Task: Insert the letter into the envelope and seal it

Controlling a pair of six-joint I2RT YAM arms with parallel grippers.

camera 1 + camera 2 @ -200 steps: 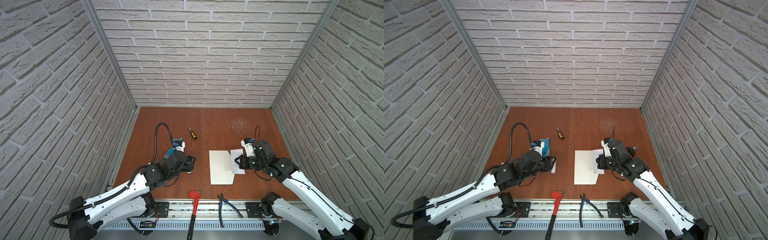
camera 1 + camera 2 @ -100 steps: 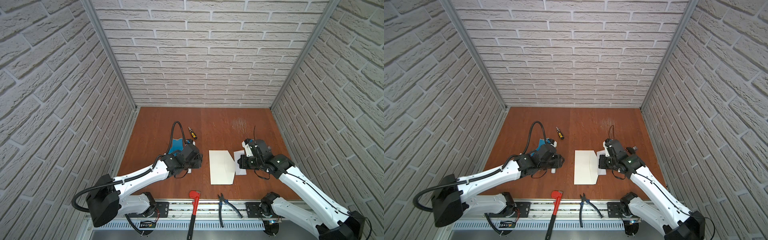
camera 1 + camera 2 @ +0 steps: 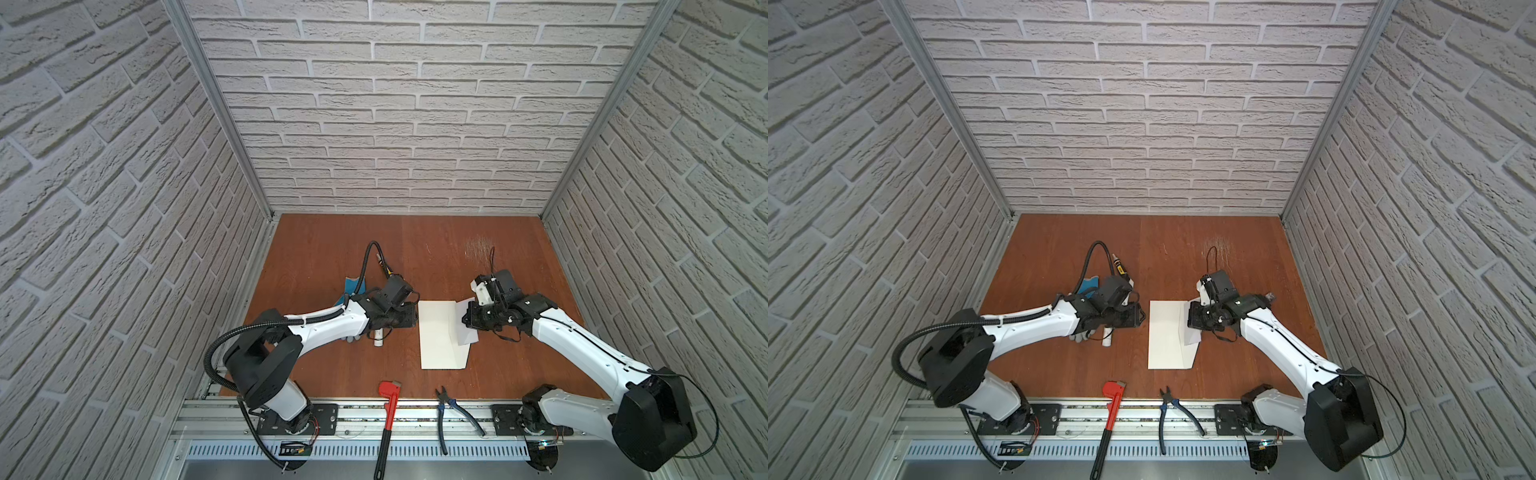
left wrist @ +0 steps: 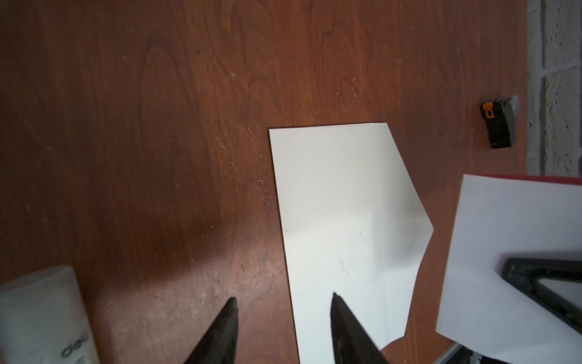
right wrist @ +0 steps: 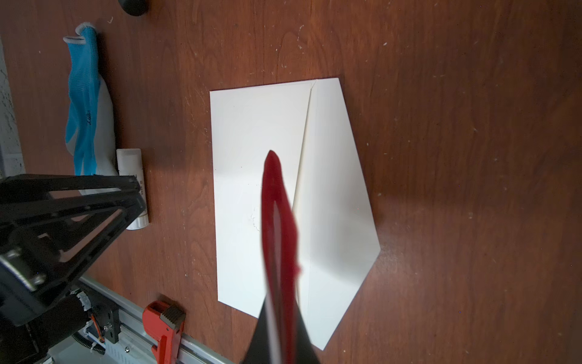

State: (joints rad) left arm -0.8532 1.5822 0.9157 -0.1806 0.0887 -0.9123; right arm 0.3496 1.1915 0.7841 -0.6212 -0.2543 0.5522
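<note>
Letter (image 5: 278, 220) sits clamped edge-on in our right gripper (image 5: 278, 318), hung just above the envelope (image 4: 330, 205) where flap meets pocket. Over the last second our left gripper (image 4: 283, 302) has swung from the glove (image 5: 88, 104) to the envelope edge farthest from the right gripper, jaws apart and straddling it. We judge it is coming to pin the envelope for insertion. Whether its tips touch paper we cannot tell, and the letter hides the pocket's mouth.
</note>
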